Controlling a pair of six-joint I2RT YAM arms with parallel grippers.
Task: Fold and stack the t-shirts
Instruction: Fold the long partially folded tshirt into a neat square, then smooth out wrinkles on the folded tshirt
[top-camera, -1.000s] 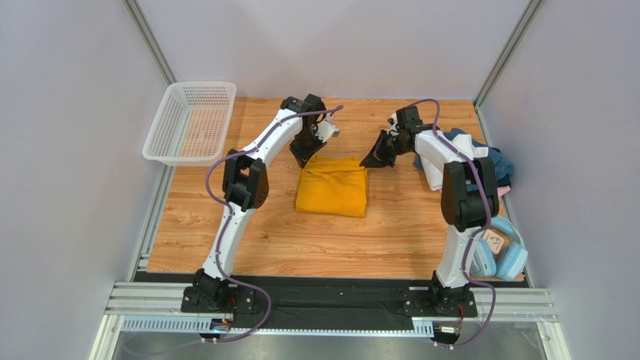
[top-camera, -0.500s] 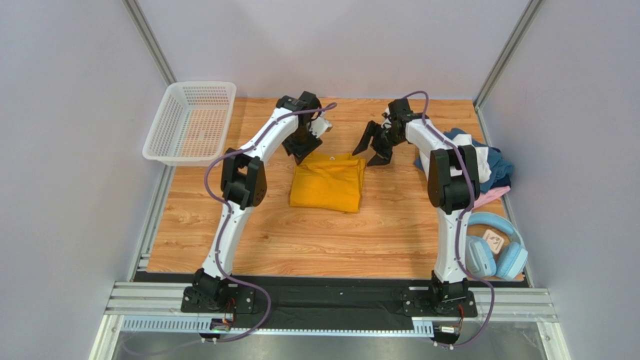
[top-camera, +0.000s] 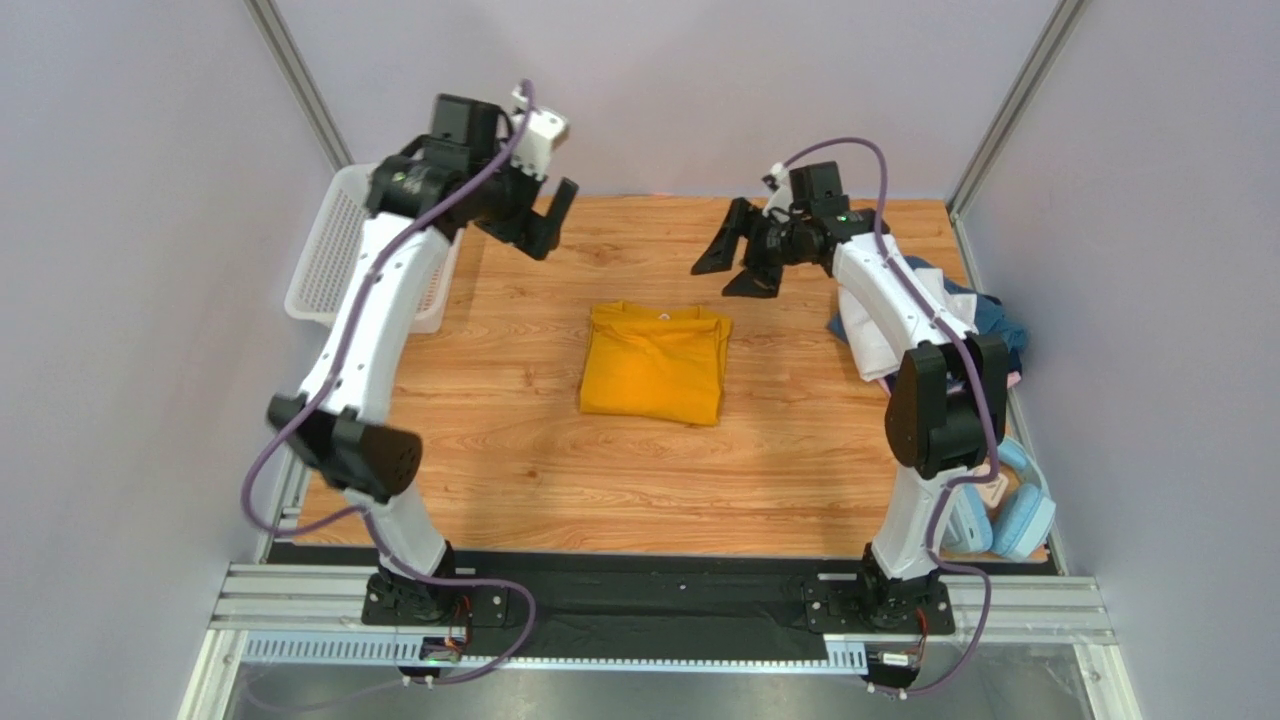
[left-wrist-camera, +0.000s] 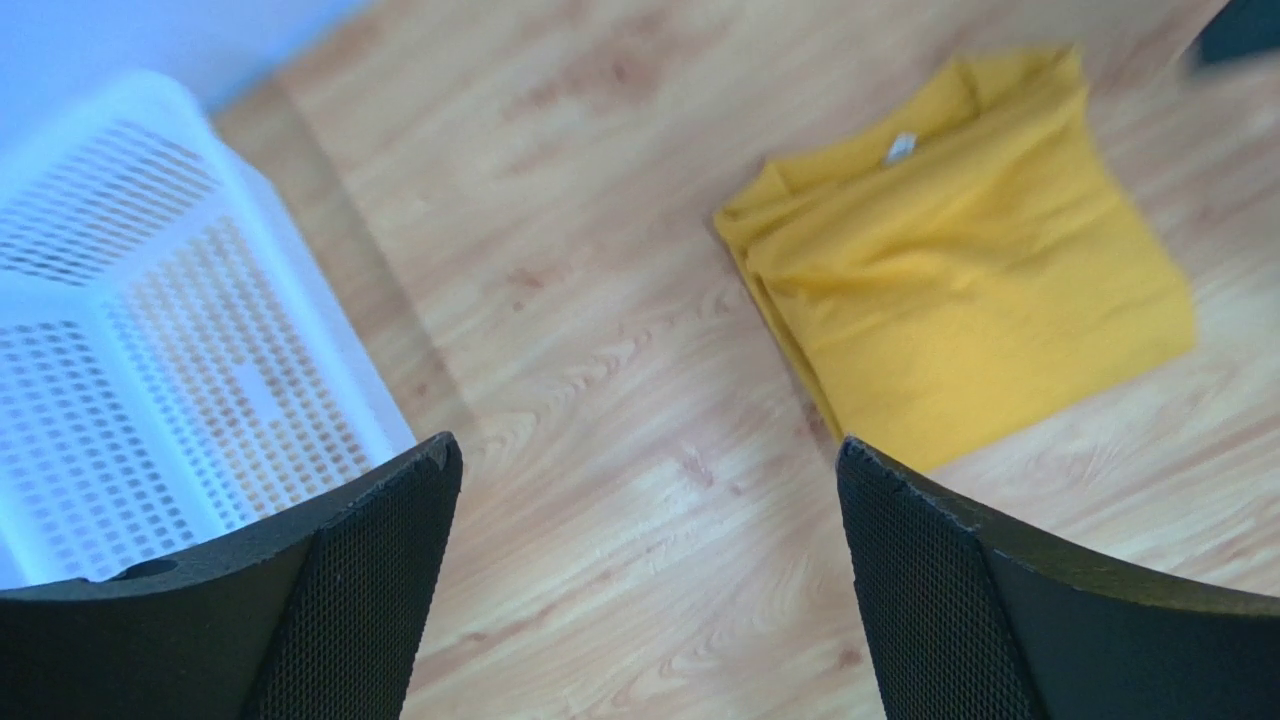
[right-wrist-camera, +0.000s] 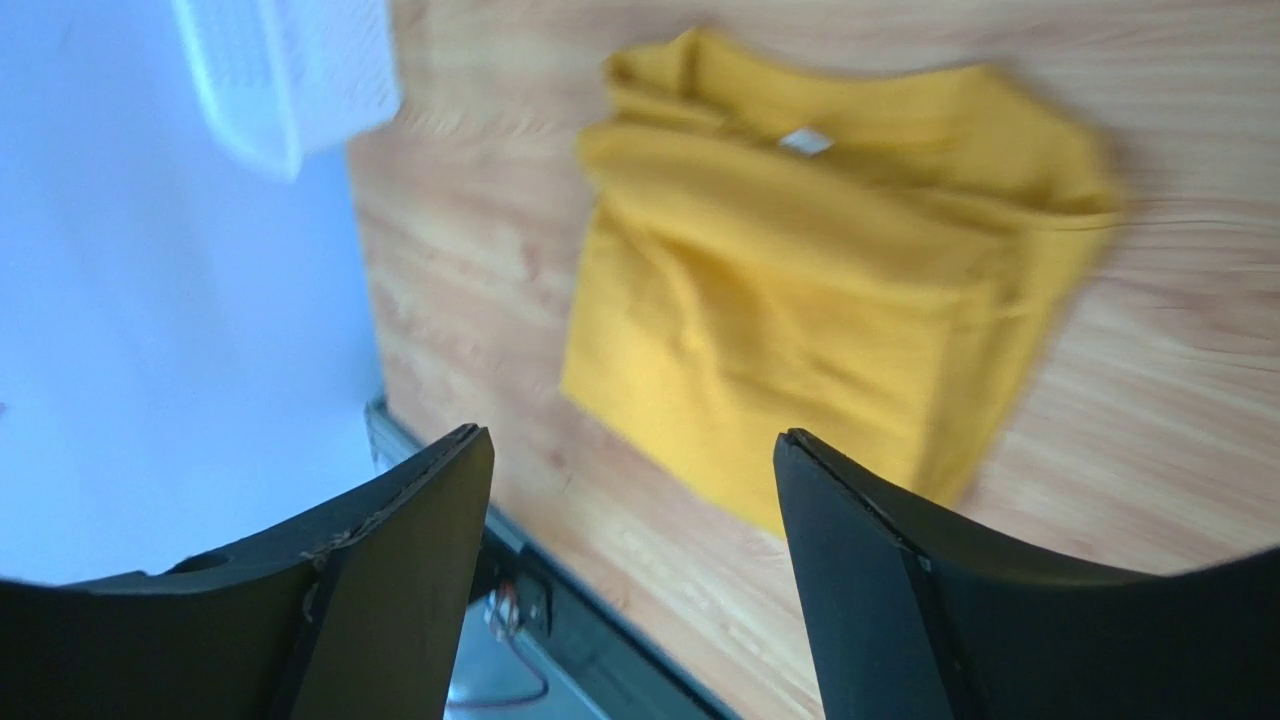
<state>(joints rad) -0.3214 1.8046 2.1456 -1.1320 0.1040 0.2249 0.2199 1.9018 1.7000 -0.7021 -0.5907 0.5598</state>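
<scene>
In the overhead view, the yellow shirt (top-camera: 655, 362) was seen folded into a compact rectangle near the middle of the wooden table (top-camera: 496, 450), its collar turned toward the far edge. The left gripper (top-camera: 544, 225) was held raised above the far left part of the table, beside the white basket (top-camera: 320, 285), with its jaws spread wide and nothing between them. The right gripper (top-camera: 741, 258) was held over the far part of the table, beyond the shirt and to its right, its jaws likewise parted and empty. Neither gripper was touching the shirt. A loose pile of shirts (top-camera: 969, 323) in white, dark blue and pink was heaped at the right edge, partly hidden by the right arm, and blue headphones (top-camera: 1022, 513) were lying at the near right corner. From the left wrist, the left gripper (left-wrist-camera: 646, 465) was shown with its two black fingers (left-wrist-camera: 361, 600) set far apart over bare wood; the yellow shirt (left-wrist-camera: 962, 285) was seen up and to the right, well apart from them, and the basket (left-wrist-camera: 150, 345) at the left. From the right wrist, in a slightly blurred picture, the right gripper (right-wrist-camera: 631, 443) was shown spread open and clear of the yellow shirt (right-wrist-camera: 812, 270) on the table beyond it, with a corner of the basket (right-wrist-camera: 293, 68) at the top left.
</scene>
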